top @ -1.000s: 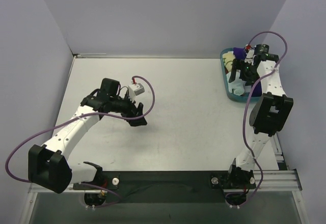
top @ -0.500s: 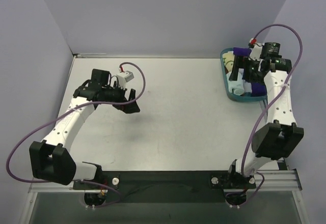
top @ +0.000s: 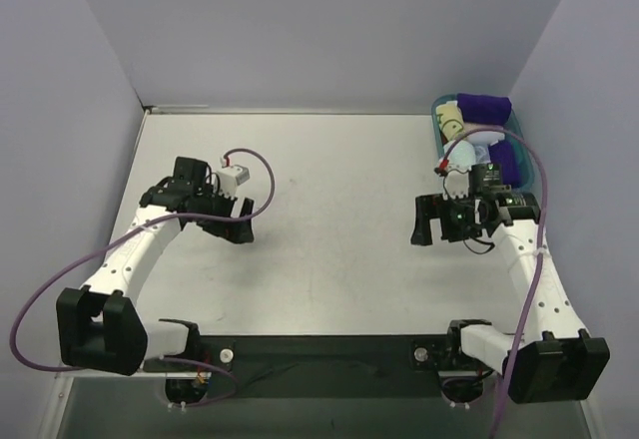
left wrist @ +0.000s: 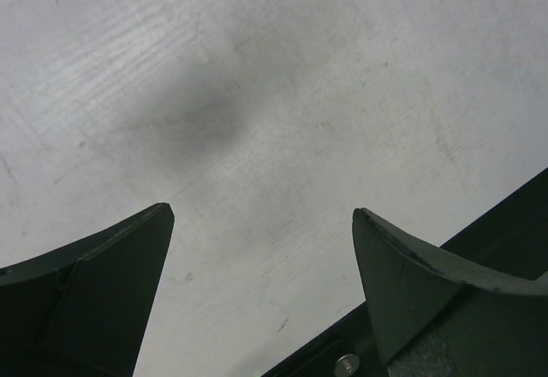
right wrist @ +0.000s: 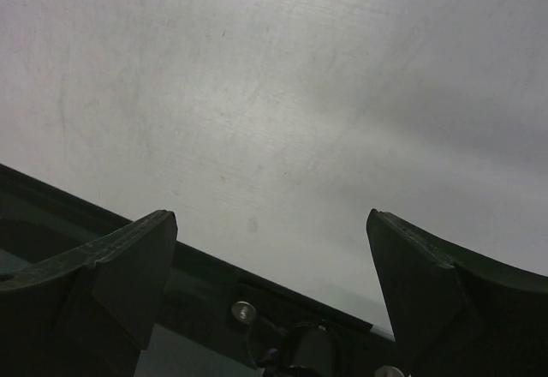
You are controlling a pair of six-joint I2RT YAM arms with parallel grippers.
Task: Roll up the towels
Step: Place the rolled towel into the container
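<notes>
Towels (top: pixel 454 118) sit in the blue bin (top: pixel 436 130) at the far right corner, the pale yellow one showing. Left gripper (top: pixel 238 231) hangs spread and empty, well apart from them. The right gripper (top: pixel 434 231), equally spread and empty, is nearer, with the bin lying beyond it, farther back.

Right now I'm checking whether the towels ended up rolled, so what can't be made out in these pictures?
- Pale yellow towel, top view: too small to tell if rolled.
- Pale aqua towel, top view: small, and partly covered by the right arm.
- Bin, top view: near end hidden behind that arm.
- Both wrist views: show table, not the bin.
</notes>
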